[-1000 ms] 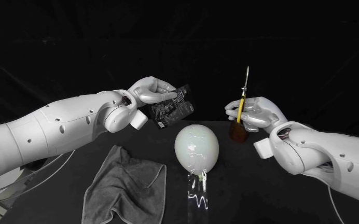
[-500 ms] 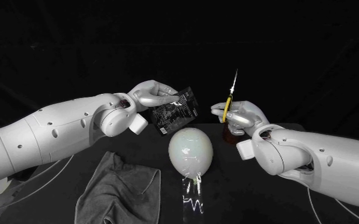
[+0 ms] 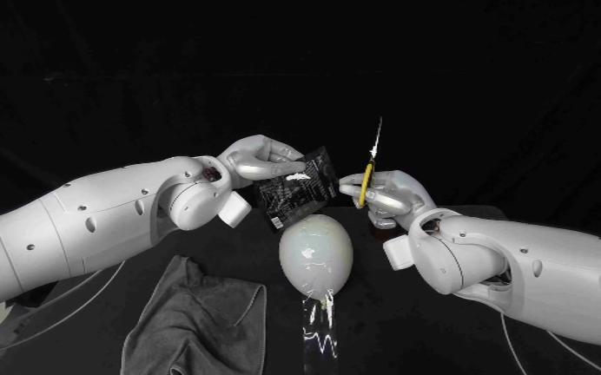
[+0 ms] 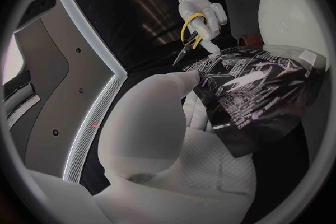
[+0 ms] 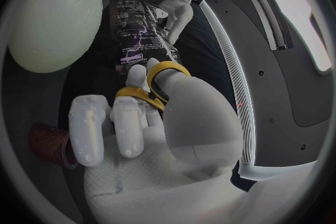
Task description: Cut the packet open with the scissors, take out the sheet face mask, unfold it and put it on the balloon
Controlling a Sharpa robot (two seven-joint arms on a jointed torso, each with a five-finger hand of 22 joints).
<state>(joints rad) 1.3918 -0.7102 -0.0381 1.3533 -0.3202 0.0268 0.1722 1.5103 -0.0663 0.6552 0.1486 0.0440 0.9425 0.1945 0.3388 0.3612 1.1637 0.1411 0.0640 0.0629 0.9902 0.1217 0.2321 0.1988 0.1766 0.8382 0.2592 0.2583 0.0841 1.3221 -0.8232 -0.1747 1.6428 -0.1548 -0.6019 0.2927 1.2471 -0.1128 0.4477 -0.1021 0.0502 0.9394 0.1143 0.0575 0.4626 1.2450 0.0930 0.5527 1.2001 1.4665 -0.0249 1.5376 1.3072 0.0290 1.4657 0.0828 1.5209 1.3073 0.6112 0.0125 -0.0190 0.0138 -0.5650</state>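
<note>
Closest to you, a grey cloth (image 3: 194, 323) lies crumpled on the black worktop (image 3: 425, 340), on the left side. Beside it, in the middle, the pale balloon (image 3: 314, 252) stands on a clear holder (image 3: 325, 332), with its narrow end down.

Just past the balloon, you see both hands up in the air. The left hand (image 3: 257, 160) pinches the dark packet (image 3: 295, 189) by its upper left part. The packet hangs tilted just above the balloon.

The right hand (image 3: 388, 197) holds the scissors (image 3: 370, 162), with fingers through the 2 yellow loops. The blades point up and look closed together. The scissors are just beside the packet's right edge, but you cannot tell if they touch it.

A small brown thing (image 5: 49, 145) sits on the worktop below the right hand.
</note>
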